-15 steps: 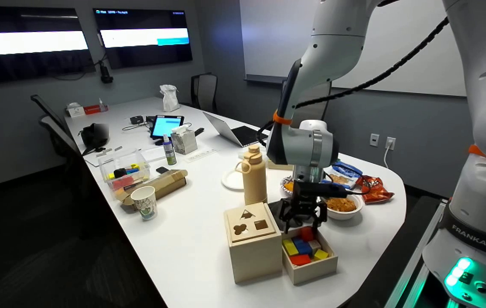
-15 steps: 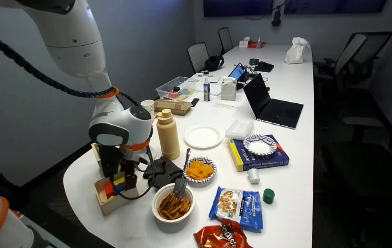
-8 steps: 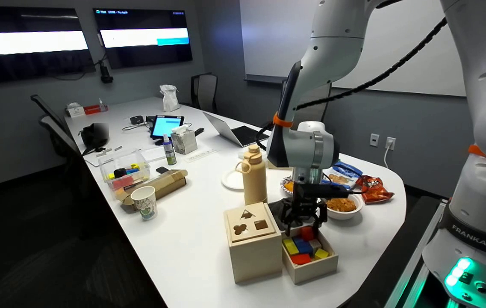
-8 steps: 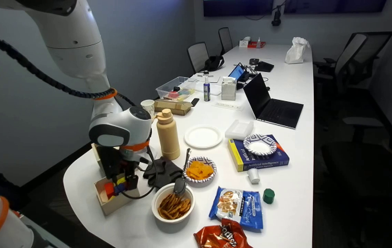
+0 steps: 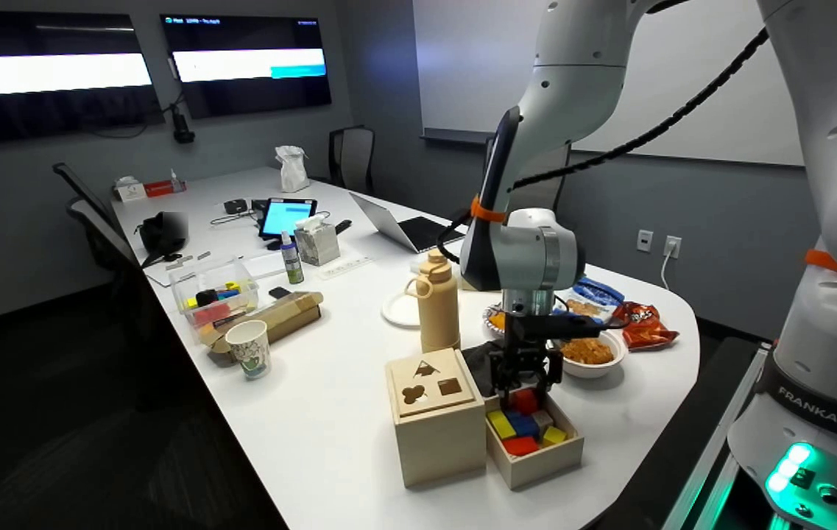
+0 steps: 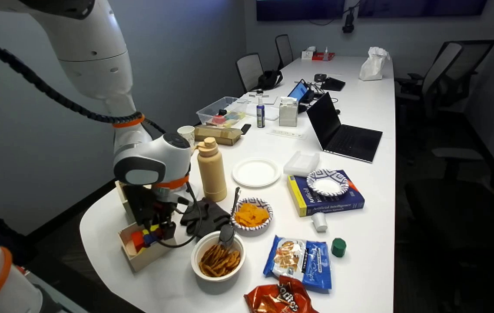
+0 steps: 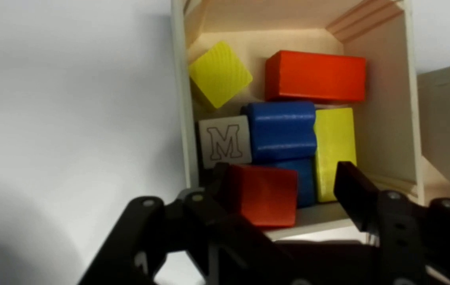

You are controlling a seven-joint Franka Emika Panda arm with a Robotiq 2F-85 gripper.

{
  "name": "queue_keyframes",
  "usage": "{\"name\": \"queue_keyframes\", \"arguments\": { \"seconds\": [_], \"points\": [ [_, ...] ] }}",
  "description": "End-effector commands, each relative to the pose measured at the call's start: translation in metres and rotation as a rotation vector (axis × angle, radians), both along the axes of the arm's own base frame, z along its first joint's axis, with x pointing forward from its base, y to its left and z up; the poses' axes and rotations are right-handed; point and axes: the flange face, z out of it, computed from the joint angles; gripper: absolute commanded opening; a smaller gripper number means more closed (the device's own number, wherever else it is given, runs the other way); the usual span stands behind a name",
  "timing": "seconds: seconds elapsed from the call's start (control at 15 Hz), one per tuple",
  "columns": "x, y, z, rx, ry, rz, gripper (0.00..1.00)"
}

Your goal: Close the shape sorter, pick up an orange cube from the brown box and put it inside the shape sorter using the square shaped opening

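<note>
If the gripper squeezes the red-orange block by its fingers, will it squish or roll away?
Probably no squishing: the red-orange block looks hard, with straight edges. Its flat faces make rolling unlikely. It might slide a little, though: the gripper stands open, with a gap along one side of the block.

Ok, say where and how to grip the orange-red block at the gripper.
Likely from above, pinching its left and right sides in the wrist view: the orange-red block looks flat-faced and seems to rise above the blue block; box walls hinder lower approaches.
</note>
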Motion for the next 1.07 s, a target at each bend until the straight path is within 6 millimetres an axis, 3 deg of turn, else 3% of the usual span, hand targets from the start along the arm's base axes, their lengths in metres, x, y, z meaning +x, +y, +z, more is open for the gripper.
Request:
{"name": "queue_keyframes", "arguments": {
  "seconds": [0.0,0.07,0.4,0.67,1.0],
  "points": [
    [0.0,0.001,-0.004,-0.035,0.018,0.002,0.68],
    [-0.001,0.002,-0.004,-0.04,0.022,0.003,0.56],
    [0.001,0.0,-0.003,-0.066,0.032,0.001,0.16],
    [0.001,0.004,0.004,-0.074,0.043,0.013,0.14],
    [-0.006,0.01,0.034,-0.11,0.058,0.069,0.14]
  ]
}}
